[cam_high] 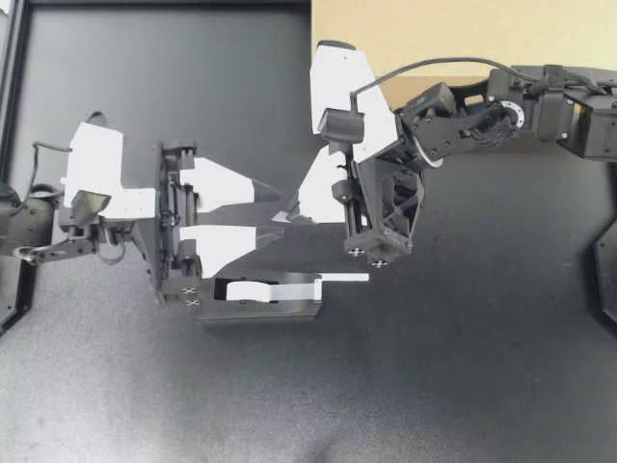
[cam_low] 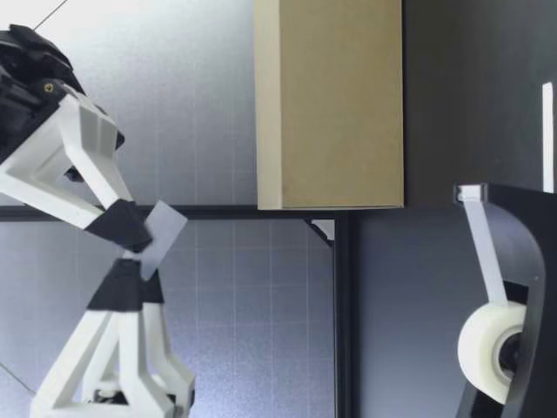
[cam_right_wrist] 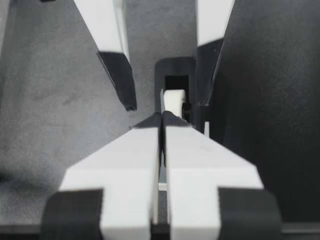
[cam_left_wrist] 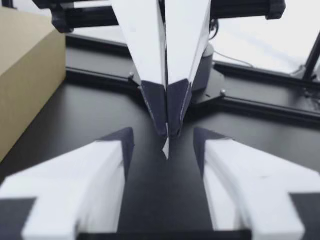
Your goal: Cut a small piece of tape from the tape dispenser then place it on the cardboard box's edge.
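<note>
Right gripper (cam_high: 292,214) clamped on the tape piece (cam_low: 162,233), which hangs between the left gripper's (cam_high: 277,212) spread fingers; cardboard box (cam_high: 463,39) lies beyond, nearer the right arm.

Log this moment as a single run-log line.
right gripper: shut on tape piece, raised | left gripper: open, facing it | tape dispenser: strip at cutter | cardboard box: no tape seen on it
</note>
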### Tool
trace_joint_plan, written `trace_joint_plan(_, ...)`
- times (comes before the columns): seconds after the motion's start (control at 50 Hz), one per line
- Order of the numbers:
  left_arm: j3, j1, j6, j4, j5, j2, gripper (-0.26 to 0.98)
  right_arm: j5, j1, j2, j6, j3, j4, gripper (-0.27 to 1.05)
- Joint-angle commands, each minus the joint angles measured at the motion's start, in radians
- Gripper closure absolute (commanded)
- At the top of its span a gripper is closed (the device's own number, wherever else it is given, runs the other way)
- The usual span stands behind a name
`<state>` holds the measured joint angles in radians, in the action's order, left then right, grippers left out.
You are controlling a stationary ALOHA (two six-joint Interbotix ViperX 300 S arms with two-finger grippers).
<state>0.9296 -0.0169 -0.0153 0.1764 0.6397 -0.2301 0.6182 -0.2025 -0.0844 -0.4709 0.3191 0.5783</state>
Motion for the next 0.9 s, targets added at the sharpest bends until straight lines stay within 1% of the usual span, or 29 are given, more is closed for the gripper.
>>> trace_joint_plan(0.0, -0.028, 0.000, 0.000, -0.002, 0.011, -0.005, 0.40, -0.006, 0.003, -0.012, 0.000, -0.025, 0.005, 0.86)
trace_joint_plan(0.1, -0.028, 0.000, 0.002, -0.002, 0.011, -0.005, 0.49, -0.006, 0.003, -0.012, 0.000, -0.025, 0.003, 0.86)
trace_joint_plan(0.28, -0.015, -0.002, 0.002, -0.002, 0.011, -0.012, 0.75, -0.006, 0.003, -0.015, 0.000, -0.026, 0.003, 0.86)
trace_joint_plan(0.34, -0.014, -0.002, 0.002, 0.000, 0.011, -0.017, 0.81, -0.006, 0.003, -0.017, 0.000, -0.023, 0.003, 0.86)
trace_joint_plan(0.5, -0.014, -0.002, 0.002, -0.002, 0.011, -0.021, 0.83, -0.006, 0.003, -0.017, 0.003, -0.020, 0.003, 0.85)
trace_joint_plan(0.58, -0.014, -0.002, 0.002, -0.002, 0.011, -0.021, 0.83, -0.006, 0.003, -0.017, 0.006, -0.017, 0.003, 0.82)
trace_joint_plan(0.66, -0.015, -0.002, 0.002, -0.002, 0.011, -0.021, 0.83, -0.009, 0.002, -0.014, 0.009, -0.015, 0.003, 0.75)
trace_joint_plan(0.74, -0.015, -0.002, 0.003, -0.002, 0.009, -0.021, 0.83, -0.017, 0.000, -0.009, 0.009, -0.012, 0.003, 0.62)
trace_joint_plan(0.8, -0.014, -0.002, 0.003, 0.000, 0.011, -0.020, 0.83, -0.023, -0.003, -0.006, 0.008, -0.008, 0.003, 0.47)
trace_joint_plan(0.88, -0.014, -0.002, 0.003, -0.002, 0.011, -0.020, 0.83, -0.034, -0.012, -0.006, 0.006, 0.000, 0.003, 0.35)
